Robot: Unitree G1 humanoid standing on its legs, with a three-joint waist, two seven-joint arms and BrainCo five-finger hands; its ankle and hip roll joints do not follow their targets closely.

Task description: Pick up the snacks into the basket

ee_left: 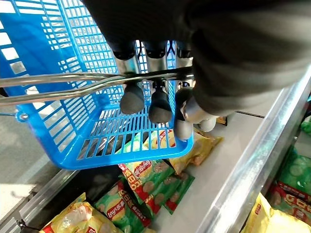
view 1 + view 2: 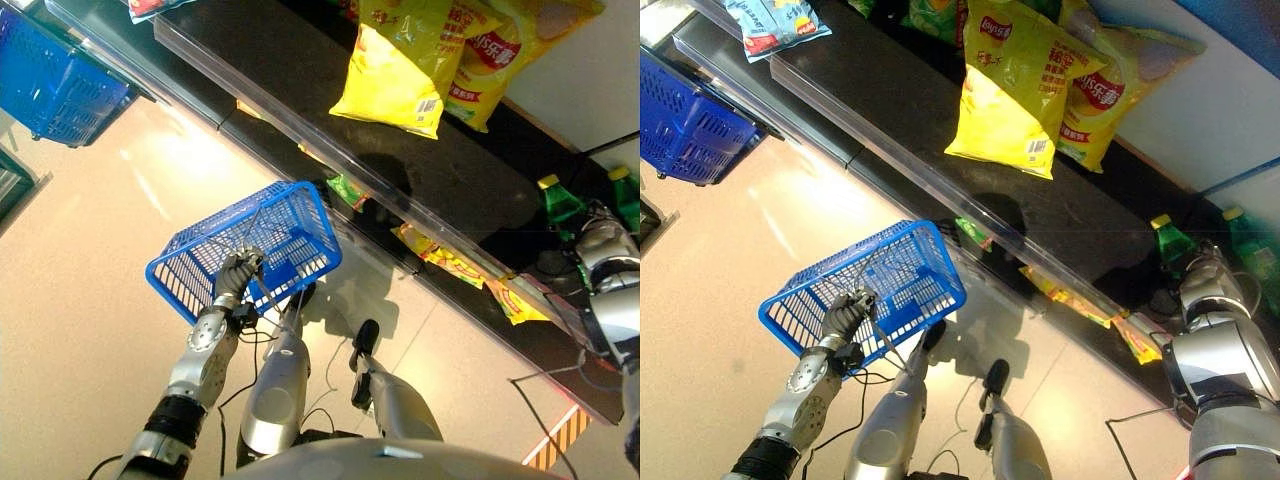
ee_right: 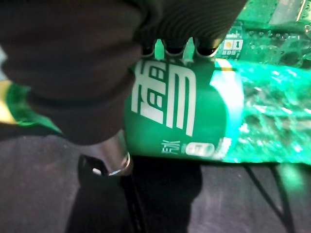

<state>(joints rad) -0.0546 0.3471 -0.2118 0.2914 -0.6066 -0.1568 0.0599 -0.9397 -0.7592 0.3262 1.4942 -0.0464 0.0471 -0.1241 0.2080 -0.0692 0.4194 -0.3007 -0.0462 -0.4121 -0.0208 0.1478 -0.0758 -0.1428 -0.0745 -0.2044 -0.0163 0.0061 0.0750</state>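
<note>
We carry the blue basket (image 2: 262,245) low over the tan floor (image 2: 90,300), our left hand (image 2: 236,275) curled tight round its wire handle (image 1: 73,82), and through its mesh bottom we see nothing lying inside, so we judge the task barely begun. Our right hand (image 3: 112,150) is up at the far end of the dark shelf (image 2: 330,110), pressed against a green bottle (image 3: 184,109); its wrist view shows the fingers reaching over the labelled body and the thumb low beside it, but we cannot tell whether they have closed on it. The bottle appears to lie on its side among other green bottles (image 2: 558,200), long axis horizontal. The snacks stay where they are shelved: two big yellow bags (image 2: 1015,90) stand leaning back on the upper shelf behind its clear rail (image 2: 940,180), overlapping, long axes running upward with their tops toward the back wall, and smaller green and yellow packets (image 1: 146,179) lie flat on the lower shelf just below the basket, fanned at mixed angles. Another blue basket (image 2: 55,85) sits well apart along the aisle. Every pick and every drop is left to do.
</note>
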